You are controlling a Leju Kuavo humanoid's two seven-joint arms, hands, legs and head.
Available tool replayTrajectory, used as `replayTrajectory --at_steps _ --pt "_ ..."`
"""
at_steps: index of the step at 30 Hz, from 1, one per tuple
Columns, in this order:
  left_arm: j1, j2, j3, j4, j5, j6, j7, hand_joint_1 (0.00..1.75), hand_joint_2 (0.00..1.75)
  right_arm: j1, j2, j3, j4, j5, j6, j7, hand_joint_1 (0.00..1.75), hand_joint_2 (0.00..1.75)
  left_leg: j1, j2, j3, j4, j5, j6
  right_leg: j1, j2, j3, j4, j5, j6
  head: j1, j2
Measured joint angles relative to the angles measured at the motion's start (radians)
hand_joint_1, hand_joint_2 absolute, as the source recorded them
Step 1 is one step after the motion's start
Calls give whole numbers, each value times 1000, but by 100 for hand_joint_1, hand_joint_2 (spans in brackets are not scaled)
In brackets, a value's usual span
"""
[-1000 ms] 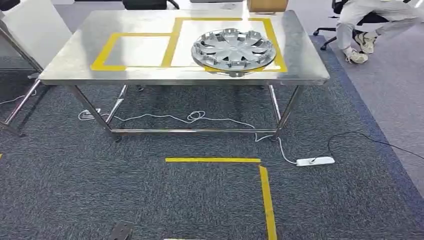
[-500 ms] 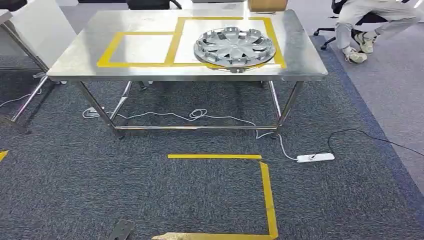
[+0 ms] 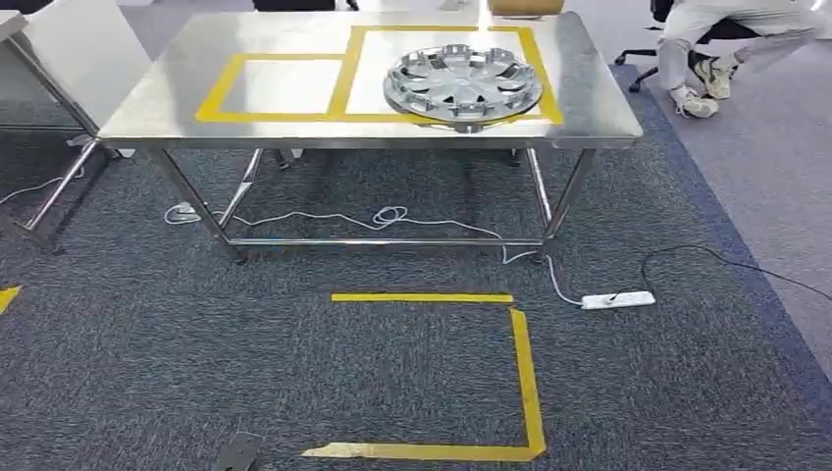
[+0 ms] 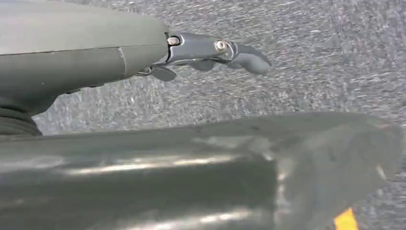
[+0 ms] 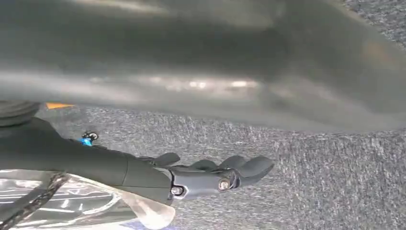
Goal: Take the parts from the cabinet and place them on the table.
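Note:
A silver wheel cover lies flat on the steel table, inside the right one of two yellow-taped rectangles. The left rectangle holds nothing. The table stands some way ahead of me across the carpet. In the left wrist view my left hand hangs over the grey carpet, fingers stretched out and holding nothing. My right hand hangs the same way over the carpet, fingers loosely extended with nothing in them. A clear plastic sheet lies by the right wrist.
Yellow tape marks a square on the carpet in front of the table. A white cable and power strip lie under and right of the table. A person sits at the back right. Another steel table stands at the left.
The whole picture has shifted: the table and floor tape sit higher in the frame, and more of the taped square shows at the bottom. The wheel cover has not moved on the table.

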Motion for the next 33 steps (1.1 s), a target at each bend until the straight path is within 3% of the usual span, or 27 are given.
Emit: replayTrajectory --at_steps 1,2,3,4,6,7,8,10,11,12,15,16,17,18,20,21,22,23,24,26,27,30,31,32,33 --pt "0 0 0 0 1 1 0 0 0 0 0 0 0 0 0 0 0 0 6 1 0 -15 11 10 1 1 -2 2 0 5 -1 0" --pt "-2 -1 0 0 0 1 0 0 0 1 -1 0 0 -2 0 0 0 0 8 4 -1 -17 18 17 -2 4 -19 20 -26 9 1 0" --pt "-5 -2 0 0 0 1 0 0 0 1 -1 0 0 -2 0 0 0 0 8 3 -9 -17 25 26 -3 6 -43 83 -76 13 6 0" --pt "-5 -2 0 0 0 1 0 0 0 1 -1 0 0 -3 0 0 0 0 7 4 -17 -17 29 27 -5 6 -77 168 -122 16 7 0" --pt "-3 -3 0 0 0 1 0 0 0 2 -1 0 1 -3 0 0 0 0 5 5 -32 -14 38 27 -6 6 -129 305 -180 23 7 0" --pt "-2 -3 0 0 0 1 0 0 0 4 -1 0 1 -3 0 0 0 0 5 5 -38 -12 42 26 -6 6 -127 316 -177 25 6 0" --pt "-2 -3 0 0 0 1 0 0 0 4 -2 0 1 -3 0 0 0 0 5 5 -44 -9 45 24 -7 5 -95 273 -149 24 7 0" --pt "-2 -4 0 0 0 1 0 0 0 3 -3 0 1 -2 0 0 0 0 7 4 -51 -2 48 19 -7 5 10 99 -77 22 7 0" --pt "-3 -4 0 0 0 1 0 0 0 0 -3 0 1 -1 0 0 0 0 5 5 -53 3 50 15 -9 5 59 14 -64 21 7 0" --pt "-3 -4 0 0 0 1 0 0 0 -3 -3 0 1 0 0 0 0 0 -3 5 -59 10 49 8 -5 7 66 -14 -75 20 8 0" --pt "-4 -3 0 0 0 1 0 0 0 2 -3 0 1 -2 0 -1 0 0 1 5 -62 7 61 -10 -1 7 54 -3 -67 0 5 0" --pt "-2 -3 0 0 0 1 0 0 0 3 -3 0 1 -2 0 -1 0 0 1 4 -63 10 63 -13 -6 5 50 -9 -58 -12 6 0" --pt "-1 -3 0 0 0 1 0 0 0 1 -3 0 1 -2 0 -1 0 0 3 2 -70 24 41 -19 -8 2 51 -10 -52 -21 4 0" --pt "-1 -3 0 0 0 2 0 0 0 1 -3 0 1 -2 0 -1 0 0 4 2 -86 67 -2 -25 -8 2 53 -10 -48 -28 0 0" --pt "-1 -3 1 0 0 2 0 0 0 2 -3 0 1 -1 0 -1 0 0 8 2 -147 236 -101 -33 -5 1 39 -8 -38 -32 -1 0" --pt "0 -3 1 0 1 2 0 0 0 3 -3 0 1 0 0 -1 0 0 9 2 -167 299 -126 -34 -4 1 33 -6 -35 -32 -1 0" --pt "2 -3 2 0 1 2 0 0 0 3 -3 0 1 0 0 0 0 0 9 2 -171 326 -129 -34 -2 1 27 -3 -32 -32 -1 0" --pt "2 -3 2 0 1 2 0 0 0 3 -3 0 1 1 0 0 0 0 9 2 -151 305 -109 -32 -1 1 24 -1 -31 -32 -1 0" --pt "2 -3 3 0 1 2 0 0 0 3 -3 0 1 1 0 0 0 0 9 2 -114 243 -75 -27 0 2 22 1 -30 -31 -1 0" --pt "0 -2 3 0 1 3 0 0 0 3 -3 1 1 2 0 0 0 0 4 2 -9 49 6 -7 3 2 23 2 -28 -28 -1 0" --pt "-2 2 5 0 1 4 0 0 0 2 2 1 2 2 0 -1 0 0 0 2 8 14 -8 5 7 1 20 4 -26 -23 2 0" --pt "-1 2 6 0 0 5 0 0 0 0 2 1 2 5 0 -1 0 0 -6 1 -3 5 -1 8 2 -1 6 6 -15 -5 -1 0" --pt "1 2 6 0 0 5 0 0 0 1 2 1 2 5 0 -1 0 0 -2 1 -7 -4 7 14 4 -1 6 4 -11 2 0 0" --pt "0 1 6 0 1 5 0 0 0 1 -1 1 2 5 -1 -1 0 0 6 5 -3 -16 18 15 2 4 -6 14 -24 5 -2 0" --pt "-2 1 6 0 1 5 0 0 0 2 -2 1 2 4 -1 -1 0 0 6 4 -7 -20 24 22 3 6 -20 44 -57 11 5 0"
